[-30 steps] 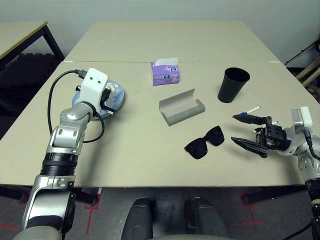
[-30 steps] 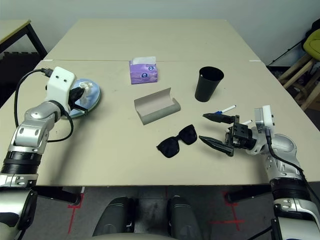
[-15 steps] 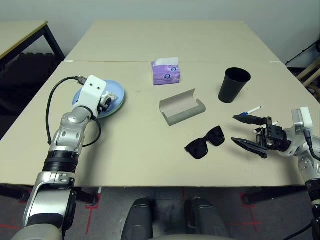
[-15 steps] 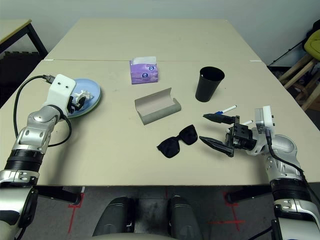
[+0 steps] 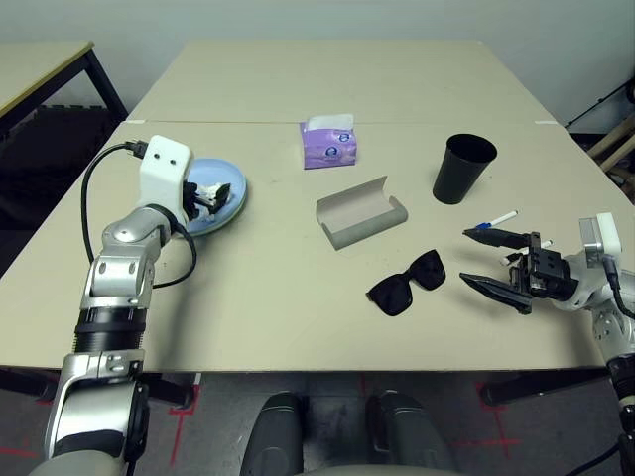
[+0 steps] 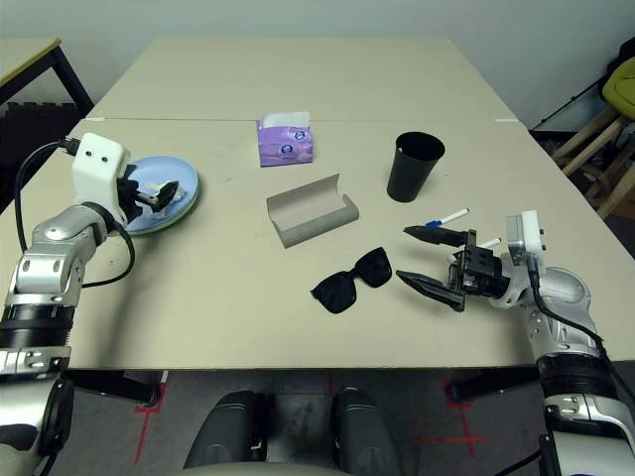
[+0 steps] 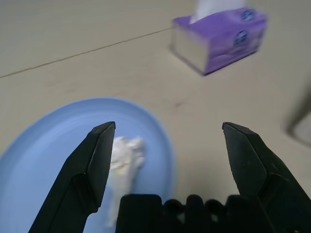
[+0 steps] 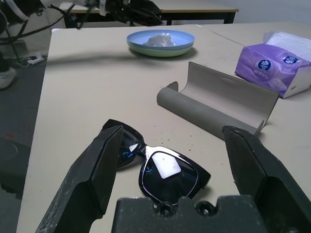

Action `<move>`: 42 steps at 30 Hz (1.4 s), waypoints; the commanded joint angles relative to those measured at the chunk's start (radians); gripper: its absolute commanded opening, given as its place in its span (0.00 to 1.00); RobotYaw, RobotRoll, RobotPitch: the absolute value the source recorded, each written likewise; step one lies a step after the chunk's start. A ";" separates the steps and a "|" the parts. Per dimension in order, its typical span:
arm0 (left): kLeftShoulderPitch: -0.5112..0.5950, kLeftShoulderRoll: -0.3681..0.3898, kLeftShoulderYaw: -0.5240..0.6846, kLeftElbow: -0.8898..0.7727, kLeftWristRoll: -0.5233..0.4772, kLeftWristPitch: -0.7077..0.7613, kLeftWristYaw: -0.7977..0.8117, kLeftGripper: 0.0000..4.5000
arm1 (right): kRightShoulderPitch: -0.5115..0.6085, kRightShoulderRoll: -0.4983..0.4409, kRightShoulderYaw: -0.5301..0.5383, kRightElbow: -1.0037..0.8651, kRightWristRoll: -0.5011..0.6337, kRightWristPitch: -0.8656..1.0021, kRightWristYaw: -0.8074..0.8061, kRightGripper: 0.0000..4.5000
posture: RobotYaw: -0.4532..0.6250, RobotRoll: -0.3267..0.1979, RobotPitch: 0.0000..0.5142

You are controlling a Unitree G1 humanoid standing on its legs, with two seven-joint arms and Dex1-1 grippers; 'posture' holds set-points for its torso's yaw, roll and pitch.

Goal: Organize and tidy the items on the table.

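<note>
From the head views, our left gripper [image 5: 203, 196] hangs over the light blue plate [image 5: 230, 203], jaws wide and empty. In the left wrist view, the crumpled white tissue [image 7: 125, 156] lies just ahead of one jaw. In the right wrist view, our right gripper [image 8: 177, 141] holds jaws wide; the black sunglasses [image 8: 160, 168] lie between them on the bench [image 8: 87, 87].

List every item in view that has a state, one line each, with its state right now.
left gripper: open, empty, above the plates
right gripper: open, empty, facing the sunglasses
light blue plate: stacked on the pale green plate
crumpled white tissue: lying in the blue plate
glasses case: open, empty
black sunglasses: folded, on the table
black cup: upright
tissue box: tissue sticking out
marker pen: lying flat
</note>
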State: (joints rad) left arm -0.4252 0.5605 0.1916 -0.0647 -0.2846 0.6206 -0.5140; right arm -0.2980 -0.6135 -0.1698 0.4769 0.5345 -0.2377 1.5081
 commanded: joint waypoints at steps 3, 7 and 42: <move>0.089 0.042 0.054 -0.194 -0.149 0.124 -0.088 1.00 | -0.023 0.000 -0.004 0.033 -0.017 -0.015 0.011 1.00 | 0.48 0.62 0.13; 0.149 0.108 0.081 -0.232 -0.213 0.136 -0.168 1.00 | -0.045 0.004 0.000 0.056 -0.026 -0.022 0.015 1.00 | 0.49 0.62 0.11; 0.402 0.229 0.076 -0.132 -0.225 -0.395 -0.656 1.00 | -0.094 -0.023 -0.013 0.086 -0.044 -0.024 0.018 1.00 | 0.48 0.62 0.10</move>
State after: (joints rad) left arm -0.0309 0.7706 0.2884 -0.2129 -0.5294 0.2580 -1.1373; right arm -0.3856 -0.6233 -0.1693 0.5623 0.4932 -0.2615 1.5262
